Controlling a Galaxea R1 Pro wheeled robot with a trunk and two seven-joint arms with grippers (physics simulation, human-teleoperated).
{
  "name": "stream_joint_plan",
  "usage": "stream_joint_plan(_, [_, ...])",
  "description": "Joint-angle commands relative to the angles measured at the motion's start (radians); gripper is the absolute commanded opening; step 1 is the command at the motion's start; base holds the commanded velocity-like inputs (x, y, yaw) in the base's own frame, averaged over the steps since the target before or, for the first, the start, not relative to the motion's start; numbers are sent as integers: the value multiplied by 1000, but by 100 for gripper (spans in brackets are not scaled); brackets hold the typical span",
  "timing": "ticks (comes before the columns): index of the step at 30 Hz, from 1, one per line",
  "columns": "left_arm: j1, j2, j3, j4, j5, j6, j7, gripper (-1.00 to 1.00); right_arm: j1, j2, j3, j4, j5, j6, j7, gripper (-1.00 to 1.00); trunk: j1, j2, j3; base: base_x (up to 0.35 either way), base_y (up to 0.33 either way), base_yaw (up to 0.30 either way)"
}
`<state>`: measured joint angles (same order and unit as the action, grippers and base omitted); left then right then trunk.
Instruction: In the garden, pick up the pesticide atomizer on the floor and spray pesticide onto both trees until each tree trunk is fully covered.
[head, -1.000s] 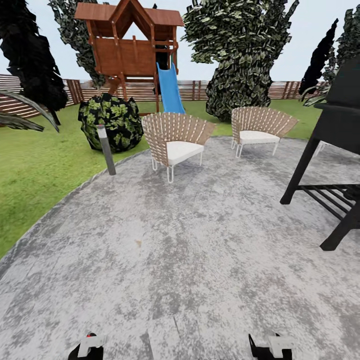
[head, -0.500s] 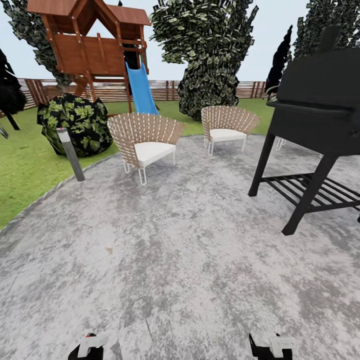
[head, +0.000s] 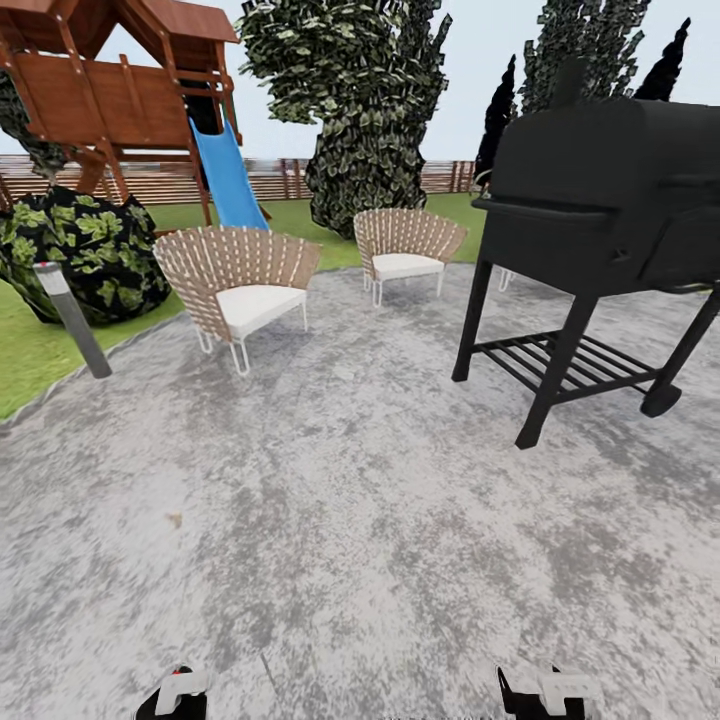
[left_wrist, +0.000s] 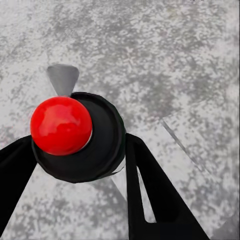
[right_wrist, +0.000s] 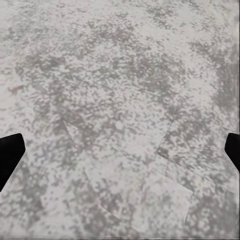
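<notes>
Robot stands on a mottled grey stone patio (head: 360, 520), in transit by the look of it; no pale thick trunk is visible in any view, but the left gripper holds something, so the pickup is judged already done. Head view: a black barbecue grill (head: 600, 210) on splayed legs fills the right side, two wicker chairs (head: 238, 275) with white cushions sit centre left and centre, turned toward the patio as a seating group. A wooden play tower (head: 110, 90) with a blue slide (head: 225, 175) occupies the upper left, a leafy bush (head: 85, 250) and a short grey lamp post (head: 72, 318) below it at the lawn (head: 25, 355) edge. A big leafy tree (head: 365, 110) and the slat fence (head: 280, 180) stand behind the chairs. The left gripper (head: 178, 693) and right gripper (head: 545, 692) sit low at the bottom edge, tucked close to the body, likely a carry pose for driving. The left wrist view adds what the head view lacks: a black round part with a red ball (left_wrist: 61, 125) on it, held above the paving; the left jaws are closed around it. In the right wrist view the dark fingertips (right_wrist: 10, 155) sit at opposite edges of the frame over bare stone, so those jaws are spread wide and hold nothing.
</notes>
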<state>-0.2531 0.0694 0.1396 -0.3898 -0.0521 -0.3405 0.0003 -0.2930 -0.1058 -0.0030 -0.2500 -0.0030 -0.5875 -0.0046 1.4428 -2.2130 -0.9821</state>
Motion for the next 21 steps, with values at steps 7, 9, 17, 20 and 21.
stream_joint_plan(7, [0, 0, 0, 0, 0, 0, -1, -100, 0, 0, 0, 0, 0, 0, 0, 100, 0, 0, -5, 0, 0, -289])
stream_joint_plan(9, [0, 0, 0, 0, 0, 0, -1, -100, 0, 0, 0, 0, 0, 0, 0, 100, 0, 0, -6, 0, 0, -289])
stream_joint_plan(17, [0, -2, 0, 0, 0, 1, -2, -100, 0, 0, 0, 0, 0, 0, 0, 100, 0, 0, -7, 0, 0, -291])
stream_joint_plan(20, [0, -4, 0, 0, -2, 2, -1, -100, 0, 0, 0, 0, 0, 0, 1, 100, 0, 0, -7, 0, 0, -293])
stream_joint_plan(21, [0, -5, 0, 0, -2, 2, -2, -100, 0, 0, 0, 0, 0, 0, 0, 100, 0, 0, -7, 0, 0, -293])
